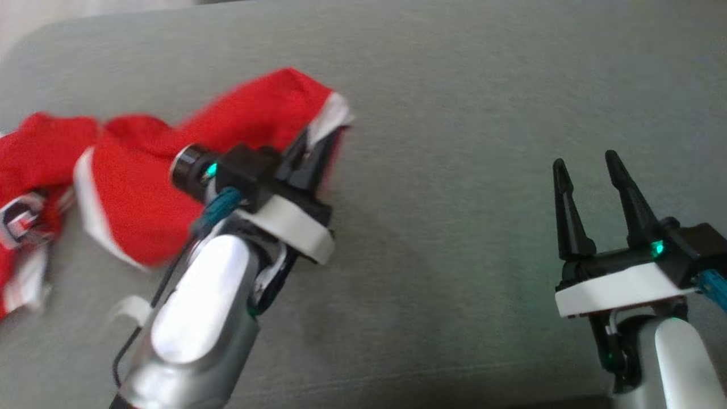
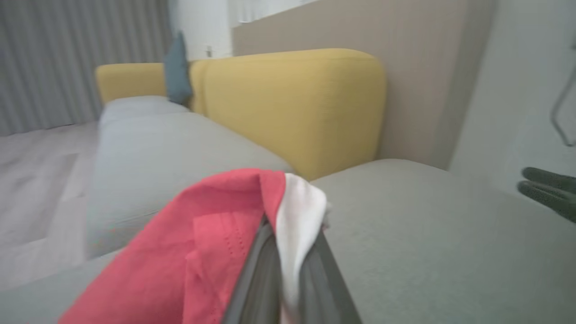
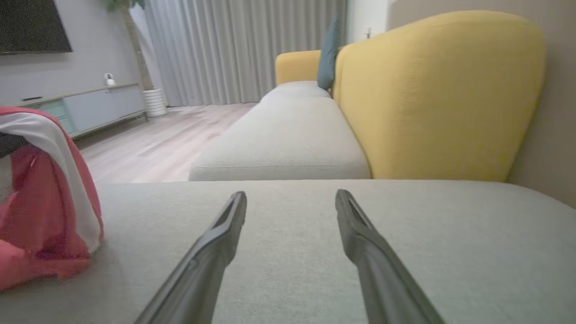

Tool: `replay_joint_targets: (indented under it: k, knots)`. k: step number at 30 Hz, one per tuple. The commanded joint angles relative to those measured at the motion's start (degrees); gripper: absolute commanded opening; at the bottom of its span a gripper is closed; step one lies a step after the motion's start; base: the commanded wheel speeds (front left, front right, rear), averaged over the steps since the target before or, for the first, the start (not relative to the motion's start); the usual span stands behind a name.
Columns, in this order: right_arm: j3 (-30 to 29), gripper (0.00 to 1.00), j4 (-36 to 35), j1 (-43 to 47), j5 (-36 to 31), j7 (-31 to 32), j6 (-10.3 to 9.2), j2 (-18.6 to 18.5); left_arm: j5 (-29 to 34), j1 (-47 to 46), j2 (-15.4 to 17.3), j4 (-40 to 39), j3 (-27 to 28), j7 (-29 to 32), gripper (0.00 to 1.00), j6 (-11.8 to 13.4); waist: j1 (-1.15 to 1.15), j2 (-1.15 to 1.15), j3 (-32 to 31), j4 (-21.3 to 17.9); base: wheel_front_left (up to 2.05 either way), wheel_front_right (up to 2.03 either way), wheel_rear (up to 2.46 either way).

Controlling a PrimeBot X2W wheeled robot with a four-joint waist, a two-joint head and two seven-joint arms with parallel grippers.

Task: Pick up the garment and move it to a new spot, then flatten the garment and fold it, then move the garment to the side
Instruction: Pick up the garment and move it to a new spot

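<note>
Pinching the white hem [image 1: 336, 113] of the crumpled red fabric garment [image 1: 133, 190], left claw [image 1: 318, 145] sits clamped upper left over the grey sofa cushion [image 1: 454, 255]; right claw [image 1: 588, 165] gapes empty, lower right. Blurry, but that thin bite could slip mid-carry.

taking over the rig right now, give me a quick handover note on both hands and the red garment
Left hand: shut on the white-trimmed edge of the red garment, with that edge raised off the grey sofa seat.
Right hand: open and empty, over bare seat to the right of the garment.
Garment: bunched up, most of it lying on the seat at the robot's left.
Done: garment gripped.
Left: carry it to a new spot, flatten it, fold it, move it aside.
</note>
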Motion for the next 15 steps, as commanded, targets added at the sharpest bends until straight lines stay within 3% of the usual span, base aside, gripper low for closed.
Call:
replay_joint_targets:
  k: [1,8,15]
  knots:
    - [1.6,1.0,-2.2,-2.5,0.6,-0.6,0.24,-0.2,0.5,-4.2,0.2,-2.3,1.1,0.3,0.0,-0.3,0.0,0.0,2.6,-6.1,0.0,0.0,0.0]
    - [2.5,1.0,-1.3,-3.0,3.2,-3.1,0.24,-0.2,0.0,-10.8,-1.4,-1.0,-5.6,2.5,0.0,-1.4,0.0,0.0,7.6,-16.4,0.0,0.0,0.0]
    - [2.9,1.0,-0.1,-3.6,4.9,-5.6,0.24,-0.2,-2.5,-13.5,-1.9,2.4,-9.8,4.0,0.0,-1.5,0.0,0.0,11.7,-20.5,0.0,0.0,0.0]
